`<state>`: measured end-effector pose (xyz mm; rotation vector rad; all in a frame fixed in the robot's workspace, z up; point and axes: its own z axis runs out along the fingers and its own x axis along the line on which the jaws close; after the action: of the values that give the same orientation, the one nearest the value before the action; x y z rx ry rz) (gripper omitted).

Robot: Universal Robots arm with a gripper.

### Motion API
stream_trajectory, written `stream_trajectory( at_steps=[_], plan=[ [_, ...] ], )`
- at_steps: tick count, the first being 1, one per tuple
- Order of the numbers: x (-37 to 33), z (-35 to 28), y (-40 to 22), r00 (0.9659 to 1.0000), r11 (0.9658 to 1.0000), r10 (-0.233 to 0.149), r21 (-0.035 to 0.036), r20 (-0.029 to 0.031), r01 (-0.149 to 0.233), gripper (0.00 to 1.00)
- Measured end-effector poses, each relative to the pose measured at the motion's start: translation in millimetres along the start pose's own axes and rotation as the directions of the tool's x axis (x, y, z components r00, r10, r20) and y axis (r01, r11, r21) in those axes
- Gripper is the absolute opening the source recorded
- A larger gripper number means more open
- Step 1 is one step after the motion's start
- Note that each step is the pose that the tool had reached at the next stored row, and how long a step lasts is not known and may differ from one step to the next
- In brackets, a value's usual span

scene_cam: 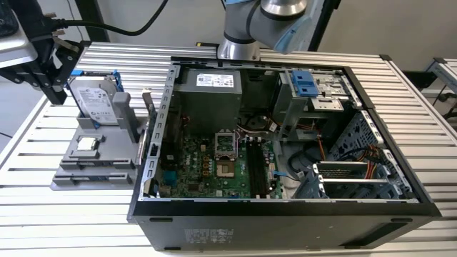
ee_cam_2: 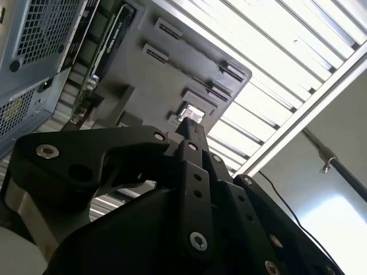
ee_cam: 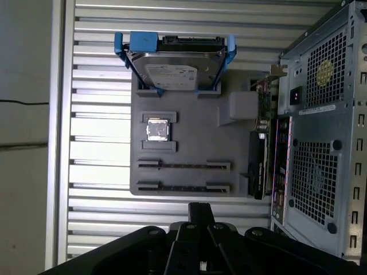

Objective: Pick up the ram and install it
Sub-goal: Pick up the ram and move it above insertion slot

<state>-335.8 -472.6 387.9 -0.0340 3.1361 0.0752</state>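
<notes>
Ram (ee_cam: 183,165) | thin dark strip, seemingly edge-on | gray holder (ee_cam: 189,143) slot

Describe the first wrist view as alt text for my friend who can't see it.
A black gripper faces a gray parts holder lying on a slatted metal table beside a computer case. The holder carries a hard drive in a blue bracket, a small square processor chip and what look like two ram sticks on edge.

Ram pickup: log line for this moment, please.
gripper: fingers shut, empty | position: near parts tray, touching nothing | ram: edge-on in tray slot, untouched
</notes>
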Motion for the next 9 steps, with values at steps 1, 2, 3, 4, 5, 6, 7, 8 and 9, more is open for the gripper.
stream_trajectory(
  at_steps=[1, 2, 3, 4, 5, 6, 7, 8, 9],
  plan=[
    [0.0, 0.0, 0.0, 1.0, 1.0, 0.0, 0.0, 0.0, 0.0, 0.0],
    [0.0, 0.0, 0.0, 1.0, 1.0, 0.0, 0.0, 0.0, 0.0, 0.0],
    [0.0, 0.0, -0.1, 1.0, 1.0, 0.0, -0.0001, 0.0, 0.0, 0.0],
    [0.0, 0.0, -0.1, 1.0, 1.0, 0.0, 0.0, 0.0, 0.0, 0.0],
    [0.0, 0.0, -0.1, 1.0, 1.0, 0.0, 0.0001, 0.0, 0.0, 0.0],
    [0.0, 0.0, -0.1, 1.0, 1.0, 0.0, 0.0004, 0.0, 0.0, 0.0],
    [0.0, 0.0, 0.0, 1.0, 1.0, 0.0, 0.0006, -0.0001, 0.0, 0.0],
    [0.0, 0.0, 0.0, 1.0, 1.0, 0.0, 0.0007, -0.0001, 0.0, 0.0],
    [0.0, 0.0, -0.1, 1.0, 1.0, 0.0, 0.0008, -0.0001, 0.0, 0.0]
  ],
)
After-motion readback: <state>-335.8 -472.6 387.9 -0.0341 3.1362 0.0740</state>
